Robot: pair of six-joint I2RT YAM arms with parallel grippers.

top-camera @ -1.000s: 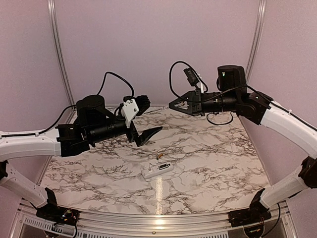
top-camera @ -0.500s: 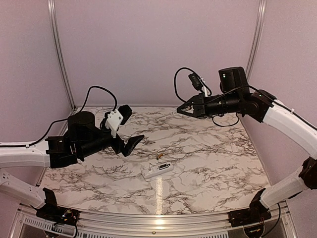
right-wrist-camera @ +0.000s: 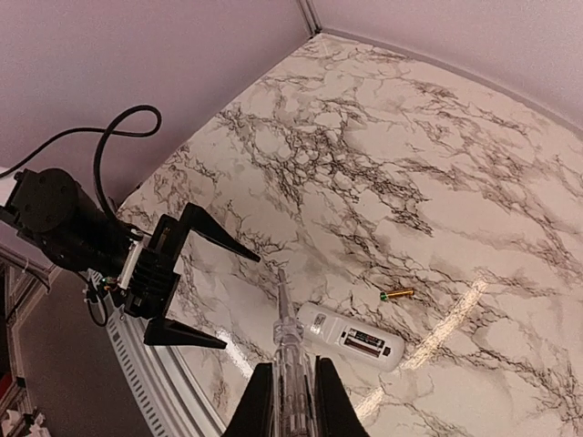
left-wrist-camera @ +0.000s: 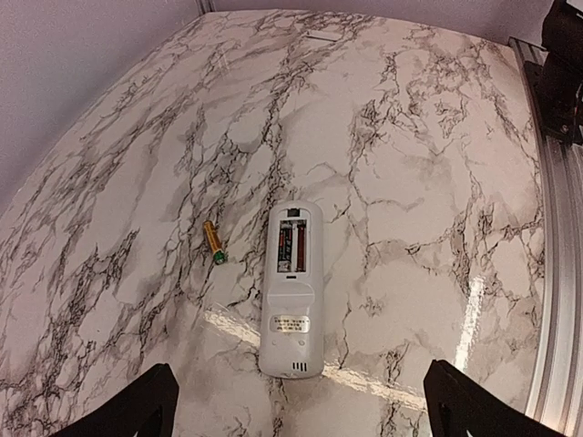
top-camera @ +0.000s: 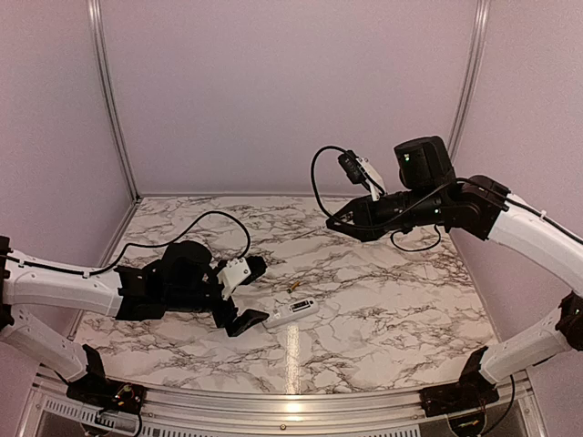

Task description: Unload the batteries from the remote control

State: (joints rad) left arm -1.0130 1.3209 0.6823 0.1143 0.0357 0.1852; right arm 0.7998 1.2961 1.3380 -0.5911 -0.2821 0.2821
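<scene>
Lying just ahead of the spread left hand (top-camera: 257, 291) is the remote control (left-wrist-camera: 291, 291).

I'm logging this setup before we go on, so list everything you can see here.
remote control: one, white, back up with battery bay open, front middle of table
battery: one, gold with green tip, loose on table beside the remote control
pen-like tool: one, pale, clamped in right gripper
table: one, white marble with dark veins
walls: pale lilac, around the table
left gripper: one, black, open, low near the remote control
right gripper: one, black, shut on the pen-like tool, raised at far right
</scene>
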